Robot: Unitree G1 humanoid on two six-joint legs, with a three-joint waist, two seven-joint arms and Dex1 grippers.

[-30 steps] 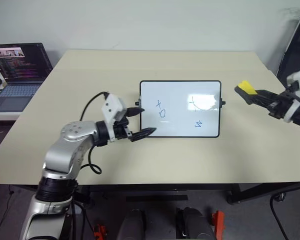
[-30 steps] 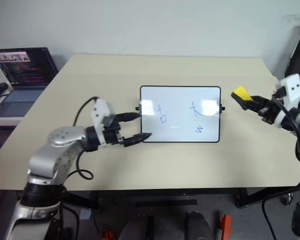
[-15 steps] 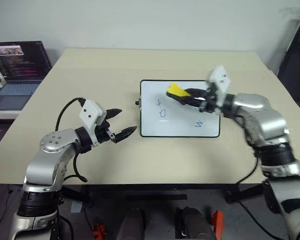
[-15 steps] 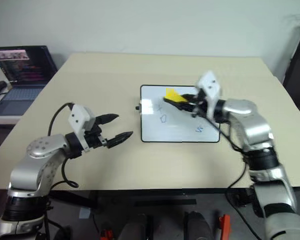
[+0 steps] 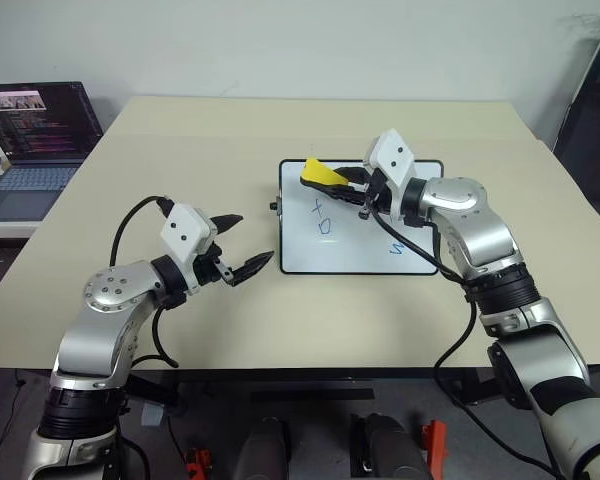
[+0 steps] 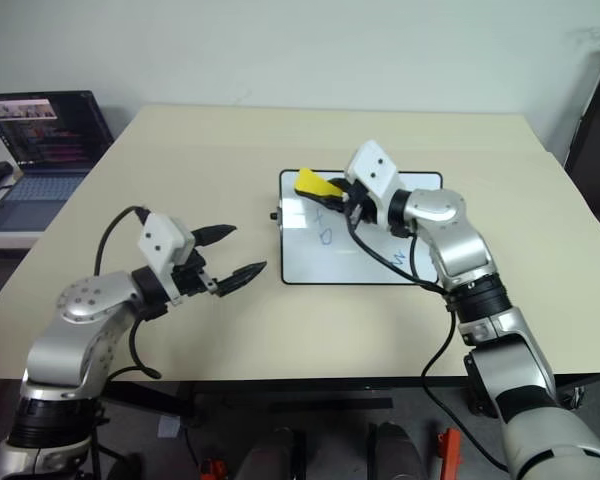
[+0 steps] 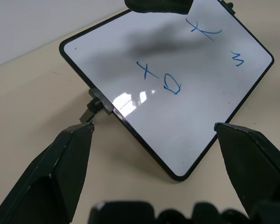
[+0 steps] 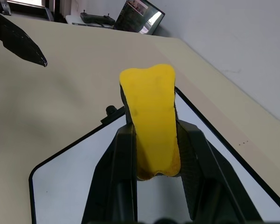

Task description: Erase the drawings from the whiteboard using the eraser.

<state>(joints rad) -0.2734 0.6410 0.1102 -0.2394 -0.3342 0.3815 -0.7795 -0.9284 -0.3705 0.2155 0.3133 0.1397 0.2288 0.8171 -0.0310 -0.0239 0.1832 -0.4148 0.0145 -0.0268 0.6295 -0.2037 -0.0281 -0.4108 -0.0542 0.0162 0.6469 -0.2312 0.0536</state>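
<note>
The whiteboard lies flat at the table's middle, black-framed. On it are the blue drawings: a cross with a little square, a "w" squiggle and a crossed curve. My right gripper is shut on the yellow eraser, which sticks out past the fingers over the board's far left corner. I cannot tell whether the eraser touches the board. My left gripper stands open just left of the board's near left corner, nothing between its fingers.
An open laptop sits on a lower side table at the far left. The tan table spreads wide around the board. A dark object stands past the table's right edge.
My right arm swung left from the table's right side to above the board's far left corner, carrying the eraser. My left gripper drew back left from the board's edge, then held still.
</note>
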